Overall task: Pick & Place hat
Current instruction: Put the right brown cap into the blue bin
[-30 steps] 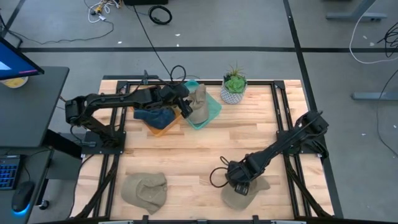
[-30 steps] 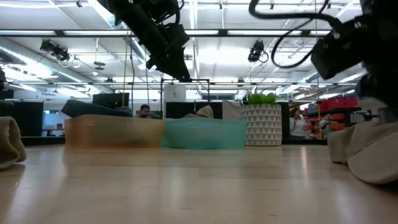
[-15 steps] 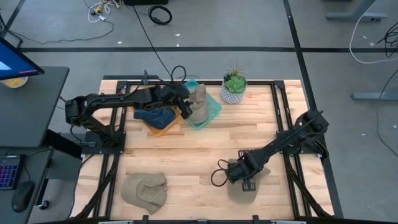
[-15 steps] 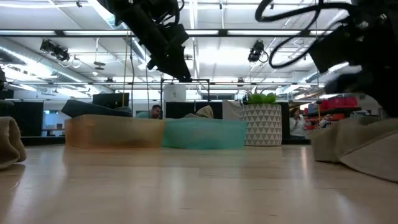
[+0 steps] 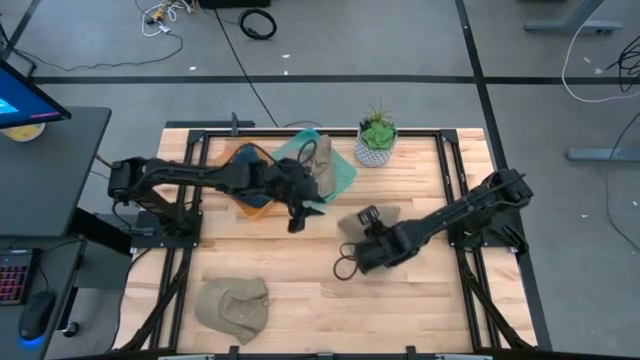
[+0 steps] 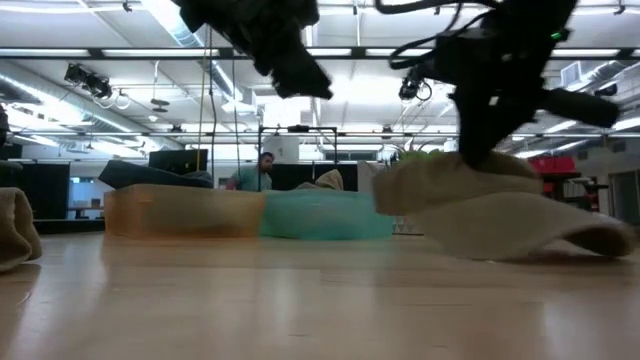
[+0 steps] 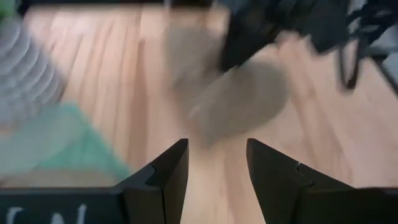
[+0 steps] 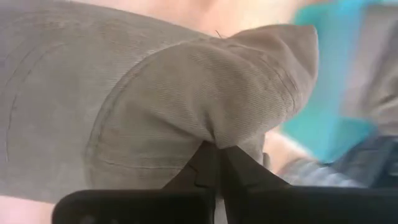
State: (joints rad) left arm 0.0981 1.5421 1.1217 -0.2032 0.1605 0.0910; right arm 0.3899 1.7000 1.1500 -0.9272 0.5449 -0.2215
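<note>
My right gripper (image 5: 368,236) is shut on a tan hat (image 5: 360,221) over the middle of the table, just near of the bins. The low view shows this hat (image 6: 470,205) hanging under the gripper (image 6: 480,150). My left gripper (image 5: 298,214) hovers open beside it, toward the table's left, its fingers (image 7: 174,177) apart and holding nothing. A teal bin (image 5: 338,172) at the far side holds another tan hat (image 5: 320,160). A third tan hat (image 5: 232,305) lies flat on the wood at the near left. My right gripper pinches a raised fold of the hat's crown (image 8: 214,138) between its two shut fingers. The cloth bunches up into the pinch. The hat hangs below the fingers with its brim (image 6: 590,238) low over the wood; whether the brim touches the table I cannot tell.
An orange bin (image 5: 250,205) with a dark blue hat (image 5: 248,186) stands left of the teal bin. A potted plant (image 5: 377,140) in a white pot stands at the far edge. Bare wood lies between the bins and the near edge.
My right gripper has gone from the near right part of the table toward the far edge and a little left, taking the tan hat up off the wood with it. My left gripper has come away from above the teal bin toward the table's middle.
</note>
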